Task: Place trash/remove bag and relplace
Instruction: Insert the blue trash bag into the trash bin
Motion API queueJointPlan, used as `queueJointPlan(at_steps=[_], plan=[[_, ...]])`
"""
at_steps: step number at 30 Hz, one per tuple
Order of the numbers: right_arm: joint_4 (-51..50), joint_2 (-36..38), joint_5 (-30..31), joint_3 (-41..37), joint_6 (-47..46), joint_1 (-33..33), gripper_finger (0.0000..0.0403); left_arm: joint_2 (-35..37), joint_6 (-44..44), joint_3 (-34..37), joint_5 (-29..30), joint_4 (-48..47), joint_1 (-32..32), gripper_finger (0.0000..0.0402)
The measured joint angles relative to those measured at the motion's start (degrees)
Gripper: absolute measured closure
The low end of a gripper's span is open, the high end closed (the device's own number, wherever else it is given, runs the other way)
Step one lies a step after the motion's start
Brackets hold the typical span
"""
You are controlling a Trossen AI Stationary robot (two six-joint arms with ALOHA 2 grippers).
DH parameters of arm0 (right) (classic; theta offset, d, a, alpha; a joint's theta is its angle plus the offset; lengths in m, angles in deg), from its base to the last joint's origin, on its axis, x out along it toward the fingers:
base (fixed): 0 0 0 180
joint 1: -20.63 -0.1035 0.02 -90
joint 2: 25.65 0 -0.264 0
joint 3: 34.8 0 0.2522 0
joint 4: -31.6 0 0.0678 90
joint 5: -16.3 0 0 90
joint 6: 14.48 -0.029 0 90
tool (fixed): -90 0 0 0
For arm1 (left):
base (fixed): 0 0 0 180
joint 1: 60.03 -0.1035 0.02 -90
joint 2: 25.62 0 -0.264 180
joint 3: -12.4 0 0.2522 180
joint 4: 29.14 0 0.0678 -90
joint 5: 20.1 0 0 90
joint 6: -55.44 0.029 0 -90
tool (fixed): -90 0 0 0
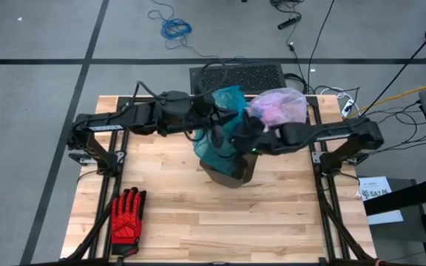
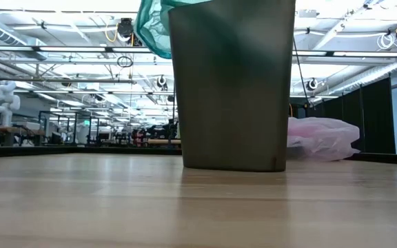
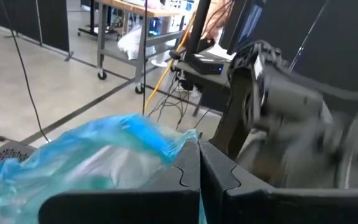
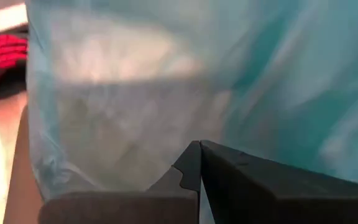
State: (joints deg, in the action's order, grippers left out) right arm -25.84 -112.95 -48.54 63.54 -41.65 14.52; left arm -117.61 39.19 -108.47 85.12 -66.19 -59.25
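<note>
- I have both dark arms reaching in over the dark grey-brown plastic bin (image 2: 231, 89), which stands upright near the middle of the pale wooden table (image 1: 220, 222).
- The left gripper (image 3: 199, 163) has its fingers fully closed on an edge of the thin teal-blue plastic bag (image 1: 224, 122), well above the bin's mouth.
- The right gripper (image 4: 199, 163) is likewise pressed shut, with teal film right against its tips; I judge it pushes that bag down inside the bin's mouth.
- The translucent pale pink-lavender plastic liner (image 1: 279, 106), the bag to be removed, is already out and lies bunched on the table just behind the bin, toward the right arm.
- I cannot see any crumpled paper trash; whether it sits inside the pink liner I cannot tell.
- The step in hand looks like seating the fresh teal bag. To do it well I would draw the bag's edges apart and down over opposite rim sides evenly, keeping the film taut but not tearing.
- The risk I see is tipping the bin if one arm pulls harder.
- A red-and-black work glove (image 1: 126, 215) lies well apart, near the left front corner.
</note>
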Motion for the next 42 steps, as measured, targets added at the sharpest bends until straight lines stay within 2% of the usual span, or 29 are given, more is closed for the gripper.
queueJointPlan(at_steps=[4, 8, 12, 14, 19, 27, 29, 35, 42], plan=[[-0.9, -3.2, -1.2, 0.0, -4.6, -1.1, 0.0403, 1.7, 0.1, 0.0, 0.1, -1.5, 0.0, 0.0402], [-1.0, -5.3, -7.2, -0.1, -5.4, -1.1, 0.0403, 3.0, 0.0, 1.1, 1.9, -5.4, 0.0, 0.0402], [1.1, -1.7, -9.7, -0.1, -3.5, -3.8, 0.0403, 3.7, -1.5, 3.6, 1.8, -4.2, 0.0, 0.0402], [-1.7, 1.1, -8.1, 0.1, -5.6, -4.9, 0.0403, 3.8, -1.5, 3.8, 1.6, -4.1, 0.0, 0.0402], [-6.1, 3.8, 2.3, 0.0, -6.9, -3.6, 0.0403, 4.1, -1.5, 3.8, 0.9, -4.3, 0.3, 0.0402], [-9.2, 0.5, 3.5, 0.0, -5.8, 3.0, 0.0403, 4.3, -2.9, 5.7, -0.6, -4.1, 0.4, 0.0402], [-9.3, -1.5, 1.5, 0.0, -5.1, 3.7, 0.0403, 5.1, -3.0, 7.1, -0.7, -3.9, 0.5, 0.0402], [-5.6, -5.7, -10.4, -3.2, -6.3, 2.6, 0.0402, 9.7, -4.4, 13.6, 0.0, 0.8, 0.5, 0.0401], [-1.5, -9.2, -18.5, -3.7, -10.8, 2.8, 0.0402, 15.0, -7.4, 21.8, 0.6, 2.9, 0.5, 0.0401]])
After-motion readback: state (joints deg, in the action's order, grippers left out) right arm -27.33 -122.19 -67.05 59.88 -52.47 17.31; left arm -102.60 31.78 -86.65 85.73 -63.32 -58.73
